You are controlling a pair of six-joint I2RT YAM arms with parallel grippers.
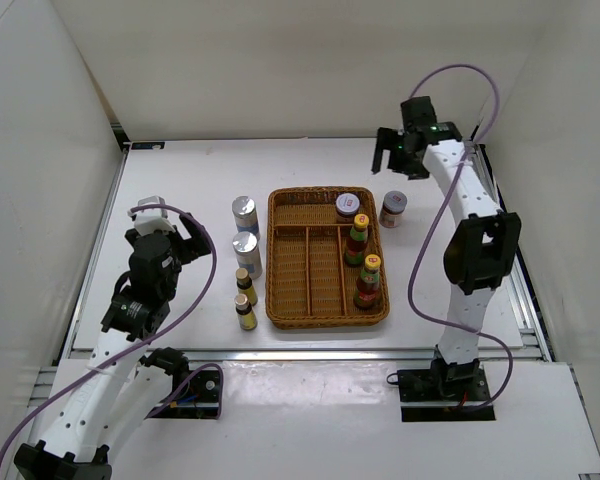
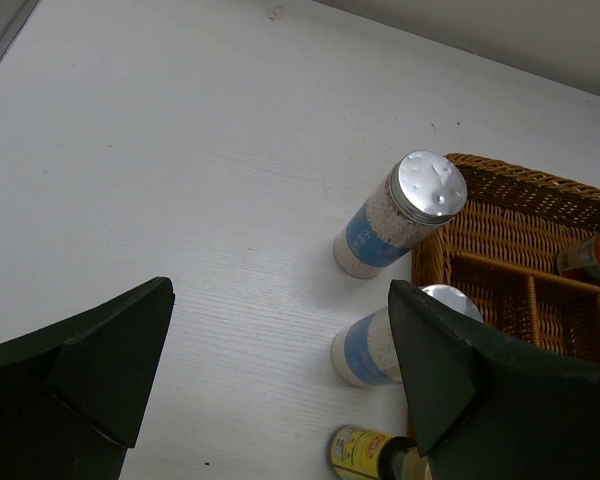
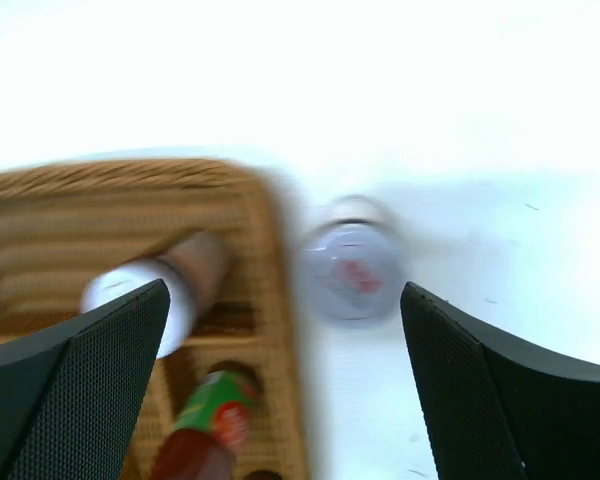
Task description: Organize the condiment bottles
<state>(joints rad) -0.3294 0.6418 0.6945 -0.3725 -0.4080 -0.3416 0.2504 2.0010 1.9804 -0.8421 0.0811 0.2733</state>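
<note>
My right end effector [image 3: 283,330] gapes empty above the jar [image 3: 352,272] beside the tray [image 3: 278,250] edge (left end effector [image 2: 280,340] too, over worktop [image 2: 180,150]).

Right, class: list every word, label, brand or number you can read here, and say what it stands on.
Nothing can be read for certain.
Blue label on the far shaker: blurred.
Yellow label on the tiny bottle: too small.
Red mark on the jar lid: blurred.
Label on the near sauce bottle: too small.

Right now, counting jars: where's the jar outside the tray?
Top view: the pale-lidded jar stands on the table just right of the wicker tray's far right corner.
</note>
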